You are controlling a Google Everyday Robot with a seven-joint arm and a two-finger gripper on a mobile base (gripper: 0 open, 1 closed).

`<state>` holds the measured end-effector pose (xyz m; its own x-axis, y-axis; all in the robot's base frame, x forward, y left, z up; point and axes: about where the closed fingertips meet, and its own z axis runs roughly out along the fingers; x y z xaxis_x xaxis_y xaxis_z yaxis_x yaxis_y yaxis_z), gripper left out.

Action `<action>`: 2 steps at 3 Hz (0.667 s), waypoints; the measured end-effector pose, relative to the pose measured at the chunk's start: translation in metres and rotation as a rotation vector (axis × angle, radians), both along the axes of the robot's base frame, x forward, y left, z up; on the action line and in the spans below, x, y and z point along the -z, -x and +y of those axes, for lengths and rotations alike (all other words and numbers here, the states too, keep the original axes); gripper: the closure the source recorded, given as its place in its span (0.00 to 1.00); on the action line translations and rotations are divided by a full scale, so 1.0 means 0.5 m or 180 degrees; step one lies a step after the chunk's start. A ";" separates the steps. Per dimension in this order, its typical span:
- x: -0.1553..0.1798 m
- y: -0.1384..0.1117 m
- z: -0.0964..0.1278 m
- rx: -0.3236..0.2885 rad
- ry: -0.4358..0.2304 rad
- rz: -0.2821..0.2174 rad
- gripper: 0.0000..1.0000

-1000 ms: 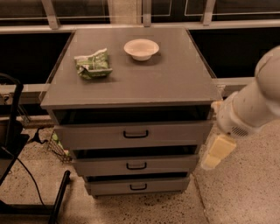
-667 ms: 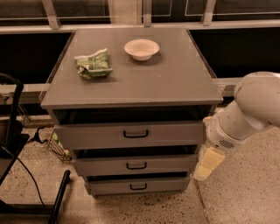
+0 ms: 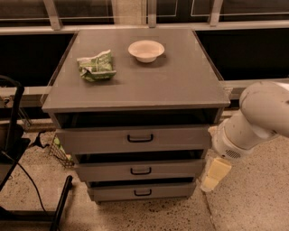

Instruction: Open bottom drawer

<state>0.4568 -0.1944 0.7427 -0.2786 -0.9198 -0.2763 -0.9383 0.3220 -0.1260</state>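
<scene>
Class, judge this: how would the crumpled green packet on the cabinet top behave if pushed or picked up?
The green packet looks crumpled and thin, so it is probably floppy and light. On the smooth cabinet top it would likely slide, not roll. The gripper hangs low, right of the bottom drawer, far from the packet.

Dim warm overhead light, pale claw (image 3: pixel 211 179) low at right

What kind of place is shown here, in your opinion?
Probably an office or laboratory room: a grey three-drawer cabinet stands on a speckled stone floor before dark metal-framed windows. The robot's gripper hangs beside the cabinet, near the grey bottom drawer.
</scene>
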 end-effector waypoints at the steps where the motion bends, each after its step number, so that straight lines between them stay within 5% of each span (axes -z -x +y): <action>1: 0.082 0.019 -0.004 -0.0062 -0.0062 0.0107 0.00; 2: 0.215 0.042 -0.013 -0.0118 -0.0235 0.0127 0.00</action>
<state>0.4360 -0.2008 0.6352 -0.2568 -0.9072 -0.3332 -0.9536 0.2939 -0.0655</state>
